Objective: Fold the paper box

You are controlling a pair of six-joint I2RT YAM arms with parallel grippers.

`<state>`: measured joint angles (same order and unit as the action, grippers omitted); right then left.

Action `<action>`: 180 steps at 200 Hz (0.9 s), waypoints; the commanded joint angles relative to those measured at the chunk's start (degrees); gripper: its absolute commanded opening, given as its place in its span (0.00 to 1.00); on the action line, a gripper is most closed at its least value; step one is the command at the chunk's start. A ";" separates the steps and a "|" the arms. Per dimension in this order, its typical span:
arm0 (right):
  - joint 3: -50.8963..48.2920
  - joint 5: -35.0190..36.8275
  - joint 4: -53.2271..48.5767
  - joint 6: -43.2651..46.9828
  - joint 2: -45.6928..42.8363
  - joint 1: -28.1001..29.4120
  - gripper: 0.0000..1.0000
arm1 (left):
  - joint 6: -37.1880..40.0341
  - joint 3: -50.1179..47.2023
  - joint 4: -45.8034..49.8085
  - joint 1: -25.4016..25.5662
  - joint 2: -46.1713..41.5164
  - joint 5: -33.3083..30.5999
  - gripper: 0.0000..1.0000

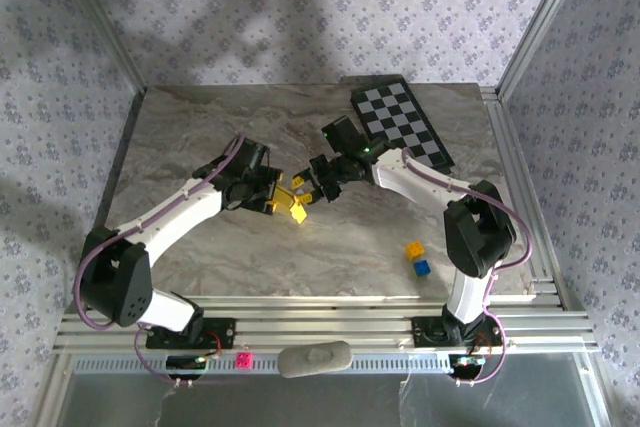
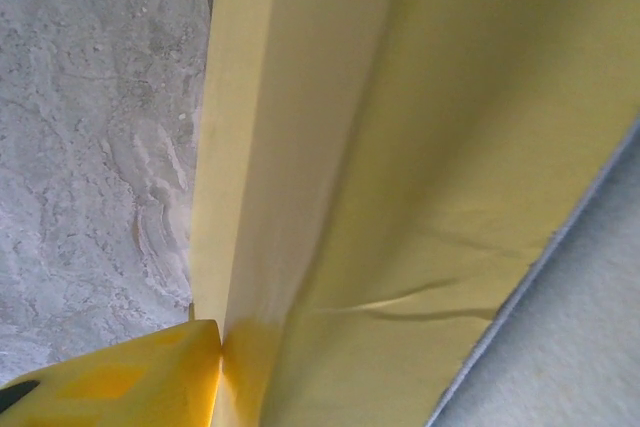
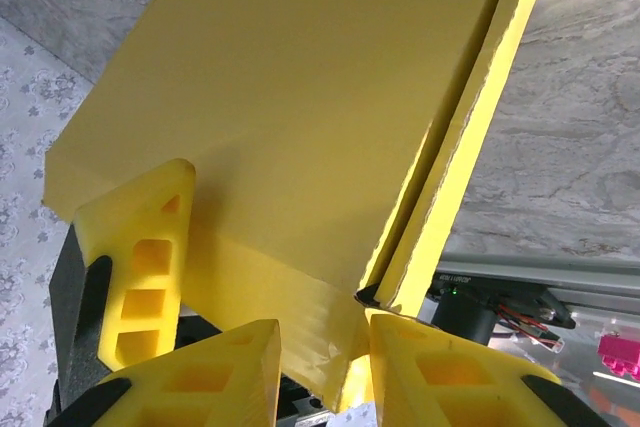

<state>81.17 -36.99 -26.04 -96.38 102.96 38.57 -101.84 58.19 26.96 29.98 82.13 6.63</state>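
Observation:
The paper box [image 1: 291, 198] is a yellow cardboard piece held well above the marble table between both arms. My right gripper [image 1: 318, 181] comes in from the right. In the right wrist view its two yellow fingertips [image 3: 215, 372] close round the box's lower corner [image 3: 340, 332], and the broad yellow face [image 3: 300, 97] rises above them. My left gripper [image 1: 266, 191] is at the box's left side, with one finger [image 3: 140, 267] lying flat against that face. The left wrist view shows the paler panels [image 2: 400, 177] very close and one fingertip [image 2: 120, 387] touching the fold; its other finger is hidden.
A black-and-white chequered board [image 1: 402, 122] lies at the back right. A small yellow cube [image 1: 414, 249] and a blue cube [image 1: 422, 267] sit near the right arm's base. Aluminium rails [image 1: 320, 312] run along the near edge, with a pink piece [image 1: 242, 359] below them.

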 commanded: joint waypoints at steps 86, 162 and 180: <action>-0.56 -1.92 -0.72 -1.39 -0.21 0.19 0.31 | -0.25 2.86 1.42 -1.38 1.68 2.13 0.58; -0.01 -1.79 -0.52 -1.18 1.04 0.15 0.31 | 0.86 4.48 1.69 -1.78 3.26 3.37 0.56; 0.09 -1.59 -0.35 -1.35 1.28 0.12 0.31 | 0.95 4.59 1.60 -1.80 3.31 3.46 0.56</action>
<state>81.14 -38.02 -25.21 -97.54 103.15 38.65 -99.85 60.75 26.96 28.38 84.88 8.56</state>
